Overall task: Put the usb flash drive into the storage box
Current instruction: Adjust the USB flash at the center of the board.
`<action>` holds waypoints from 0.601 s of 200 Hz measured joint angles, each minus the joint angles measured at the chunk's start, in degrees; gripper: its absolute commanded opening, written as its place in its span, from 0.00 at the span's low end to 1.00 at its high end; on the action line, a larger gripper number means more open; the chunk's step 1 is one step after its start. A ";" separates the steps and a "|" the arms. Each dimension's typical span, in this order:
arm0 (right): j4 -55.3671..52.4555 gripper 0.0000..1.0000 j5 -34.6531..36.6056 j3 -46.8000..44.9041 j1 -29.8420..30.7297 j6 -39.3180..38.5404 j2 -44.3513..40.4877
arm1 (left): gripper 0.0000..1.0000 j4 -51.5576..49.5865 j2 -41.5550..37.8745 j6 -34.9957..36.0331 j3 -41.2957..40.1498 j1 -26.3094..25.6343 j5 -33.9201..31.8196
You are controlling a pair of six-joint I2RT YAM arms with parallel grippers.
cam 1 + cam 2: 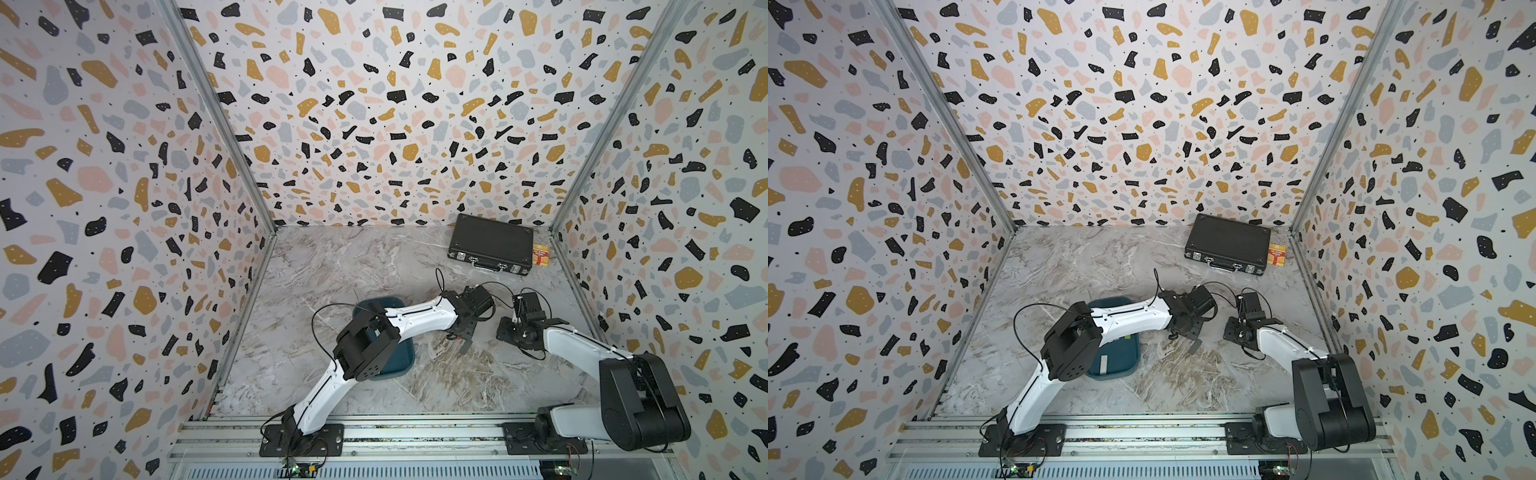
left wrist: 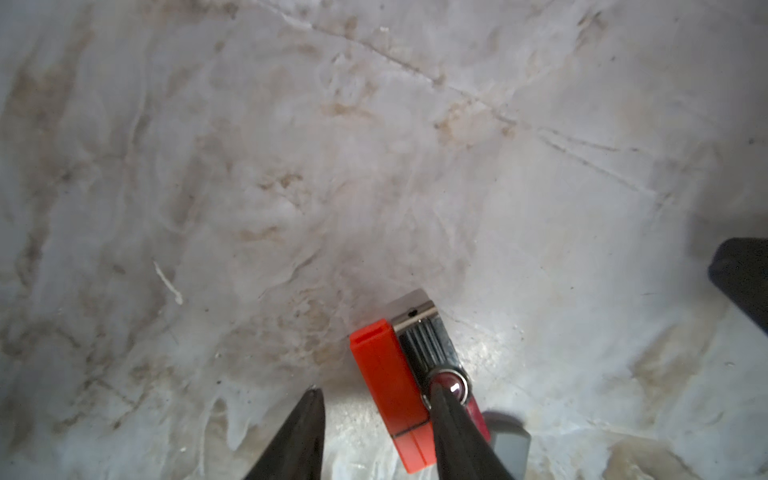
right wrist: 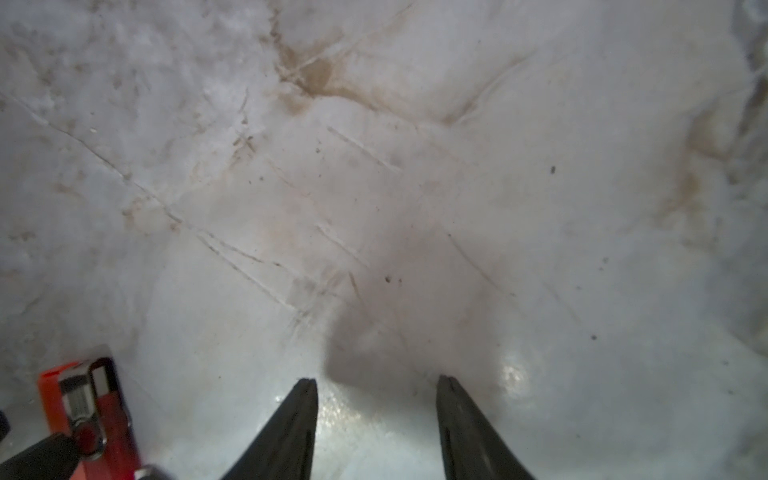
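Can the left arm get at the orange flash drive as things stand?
Probably yes: the left gripper hangs open astride the orange flash drive, though one fingertip overlaps the red swivel drive beside it.

On the bench (image 1: 316, 266), the storage box (image 1: 1129, 368) sits left of centre, partly under my left forearm. To its right, the usb flash drive (image 2: 384, 382) lies flat on the bench between the spread tips of my left claw (image 2: 376, 388), one tip over its edge. My right claw (image 3: 376, 380) hangs just right of that, tips apart. A briefcase (image 1: 490, 243) lies in the far right corner, a small carton (image 1: 540, 254) between it and the right wall.
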 measured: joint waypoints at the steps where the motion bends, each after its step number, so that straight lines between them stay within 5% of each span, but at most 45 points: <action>1: 0.00 0.51 0.00 0.02 0.00 0.00 0.00 | 0.46 0.00 0.00 0.00 0.00 0.00 0.00; 120: 1.20 0.51 -0.37 0.02 0.00 0.00 0.50 | 0.53 0.37 0.72 1.05 1.18 -0.46 2.19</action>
